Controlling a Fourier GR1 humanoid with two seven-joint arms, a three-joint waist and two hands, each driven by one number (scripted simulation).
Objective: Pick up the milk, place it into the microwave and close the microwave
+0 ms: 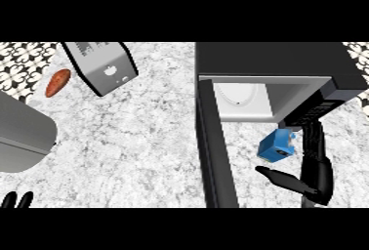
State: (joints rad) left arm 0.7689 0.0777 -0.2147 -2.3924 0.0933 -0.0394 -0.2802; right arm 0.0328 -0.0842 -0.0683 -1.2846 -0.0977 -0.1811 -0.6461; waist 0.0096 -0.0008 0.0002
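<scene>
I'm seeing my right hand [316, 168] extending fingers straight toward the microwave [277, 68], thumb splayed wide, holding nothing. The milk [276, 147] is sitting just beside those fingers, before the open cavity. Left hand [16, 199]: only fingertips showing at the lower edge.

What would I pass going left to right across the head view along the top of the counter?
Sweet potato → grey device with an Apple logo → open microwave door → white plate inside the microwave.
</scene>
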